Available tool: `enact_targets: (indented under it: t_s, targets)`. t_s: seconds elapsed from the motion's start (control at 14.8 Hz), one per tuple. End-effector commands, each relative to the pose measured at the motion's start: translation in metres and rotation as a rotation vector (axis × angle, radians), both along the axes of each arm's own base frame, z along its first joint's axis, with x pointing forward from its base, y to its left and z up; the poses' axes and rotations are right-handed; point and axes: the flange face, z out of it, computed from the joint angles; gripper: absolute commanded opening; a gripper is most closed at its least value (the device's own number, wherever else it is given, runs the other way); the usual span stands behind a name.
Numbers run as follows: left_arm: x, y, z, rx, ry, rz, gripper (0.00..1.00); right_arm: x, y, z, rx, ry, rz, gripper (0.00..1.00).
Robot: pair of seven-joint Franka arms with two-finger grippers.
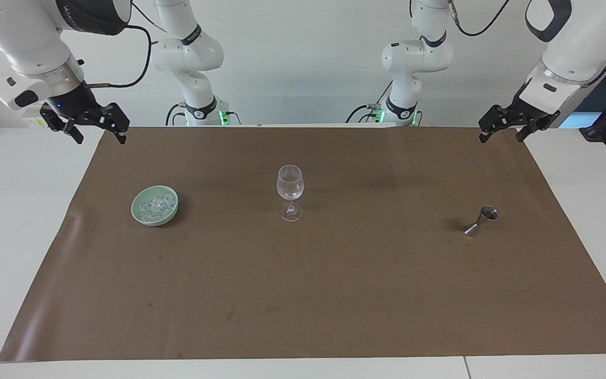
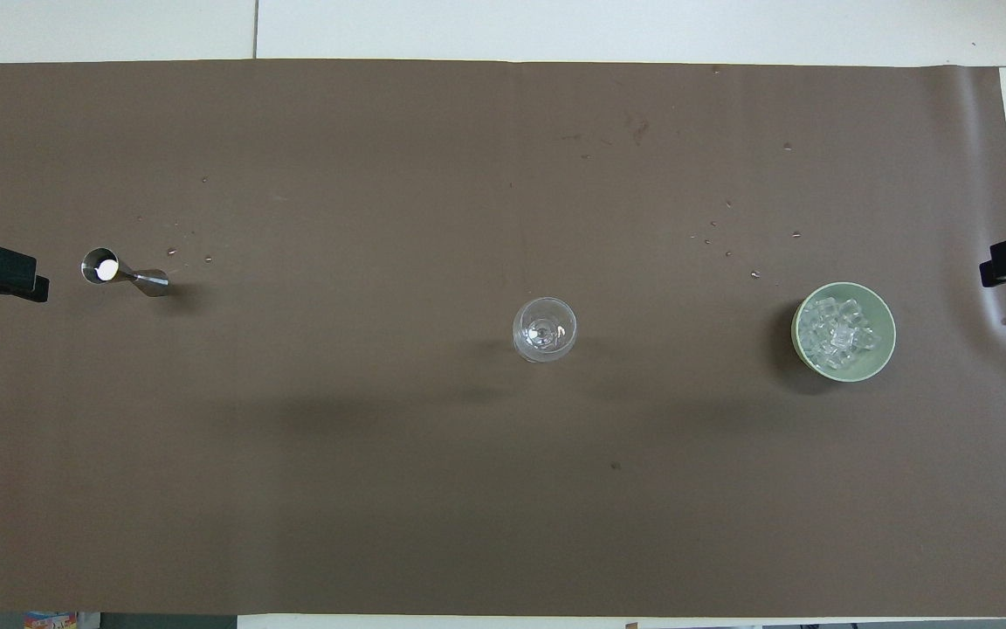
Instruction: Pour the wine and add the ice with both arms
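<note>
Both arms wait raised at opposite ends of the brown mat (image 1: 303, 295): the left gripper (image 1: 511, 129) over the middle of the mat's edge at its own end, fingers spread, holding nothing; the right gripper (image 1: 92, 126) likewise. Mid-mat stands the wine glass (image 1: 289, 192). The ice (image 1: 157, 206) fills the green bowl (image 1: 140, 215) toward the right arm's end; the steel jigger (image 1: 482, 221) toward the left arm's.

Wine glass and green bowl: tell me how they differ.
The wine glass is clear and tall on a stem; the green bowl is opaque, low and wide. The glass looks empty; the bowl holds the ice. The glass stands mid-mat; the bowl sits toward the right arm's end. Both stand upright, untouched.
</note>
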Motion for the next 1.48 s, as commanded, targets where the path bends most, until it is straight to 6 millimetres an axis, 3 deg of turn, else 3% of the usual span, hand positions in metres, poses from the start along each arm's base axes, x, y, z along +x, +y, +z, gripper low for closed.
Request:
enact_targets:
  t_s: [0.0, 1.42]
  targets:
    - [-0.003, 0.0017, 0.0005, -0.006, -0.01, -0.007, 1.0, -0.0044, 0.002, 0.0013, 0.022, -0.008, 0.015, 1.0]
    - [-0.0051, -0.0008, -0.0003, -0.005, 0.007, -0.008, 1.0, -0.0048, -0.0022, 0.0013, 0.021, -0.008, 0.009, 1.0]
